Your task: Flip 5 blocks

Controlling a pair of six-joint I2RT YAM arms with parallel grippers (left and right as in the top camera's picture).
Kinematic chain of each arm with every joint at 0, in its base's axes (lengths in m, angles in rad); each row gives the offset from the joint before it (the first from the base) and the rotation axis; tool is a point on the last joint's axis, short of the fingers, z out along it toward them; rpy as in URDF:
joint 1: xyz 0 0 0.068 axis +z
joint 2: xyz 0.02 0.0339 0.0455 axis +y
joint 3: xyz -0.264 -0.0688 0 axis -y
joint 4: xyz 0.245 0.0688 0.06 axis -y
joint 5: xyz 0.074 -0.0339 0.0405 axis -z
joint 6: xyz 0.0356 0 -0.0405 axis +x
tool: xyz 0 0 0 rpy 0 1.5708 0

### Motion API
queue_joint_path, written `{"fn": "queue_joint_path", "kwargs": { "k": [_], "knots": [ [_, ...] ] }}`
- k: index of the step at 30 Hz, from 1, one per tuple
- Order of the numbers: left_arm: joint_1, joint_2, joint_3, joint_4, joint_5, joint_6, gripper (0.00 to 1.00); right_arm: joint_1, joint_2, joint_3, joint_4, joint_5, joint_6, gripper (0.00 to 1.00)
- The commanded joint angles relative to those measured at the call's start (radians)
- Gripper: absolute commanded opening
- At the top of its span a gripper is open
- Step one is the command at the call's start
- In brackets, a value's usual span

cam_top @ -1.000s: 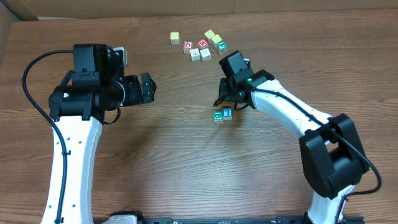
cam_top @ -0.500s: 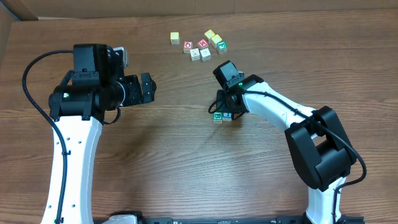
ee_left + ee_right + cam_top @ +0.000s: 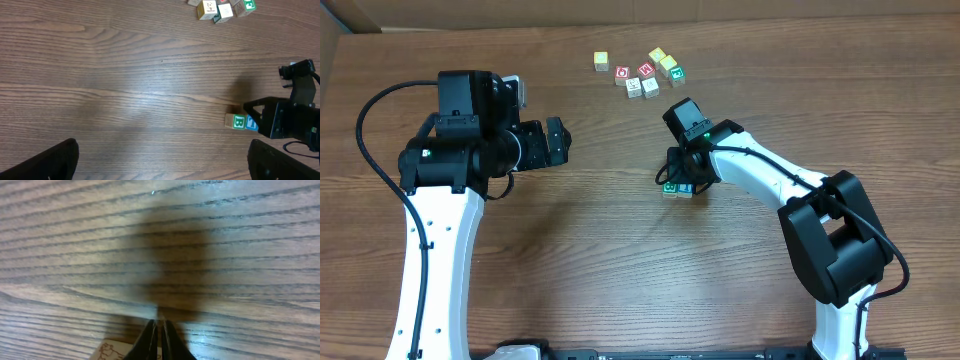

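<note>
A green-printed block (image 3: 669, 188) and a blue-printed block (image 3: 687, 187) lie side by side mid-table; the left wrist view shows the green block (image 3: 235, 121) and the blue block (image 3: 251, 124) too. My right gripper (image 3: 679, 180) is shut, tips down on the wood right at this pair. In the right wrist view the shut fingers (image 3: 151, 336) stand beside a block face with a line drawing (image 3: 111, 352). Two whitish blocks (image 3: 634, 87) (image 3: 650, 87) and another green block (image 3: 677, 74) lie in the far cluster. My left gripper (image 3: 556, 140) hangs open and holds nothing.
Yellow-faced cubes (image 3: 601, 61) (image 3: 658, 55) (image 3: 669, 64) and red-faced cubes (image 3: 622, 73) (image 3: 645, 70) lie with the far cluster. Bare wood (image 3: 150, 100) stretches under the left gripper (image 3: 165, 167). The table's back edge (image 3: 620, 28) runs just behind the cluster.
My right gripper has moved down onto the green and blue pair and stopped there. The left arm has not moved.
</note>
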Motion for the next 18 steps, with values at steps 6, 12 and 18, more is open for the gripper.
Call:
{"fn": "queue_joint_path", "kwargs": {
  "k": [6,12,18],
  "knots": [
    [-0.001,0.002,0.019,0.0,0.001,0.008,1.0,-0.002,0.001,0.071,0.002,-0.002,-0.019,0.11],
    [-0.001,0.002,0.019,0.0,0.001,0.008,1.0,-0.001,0.001,0.154,-0.028,-0.061,-0.019,0.11],
    [-0.001,0.002,0.019,0.0,0.001,0.008,1.0,0.029,0.005,0.156,-0.016,-0.098,-0.019,0.11]
  ]
}}
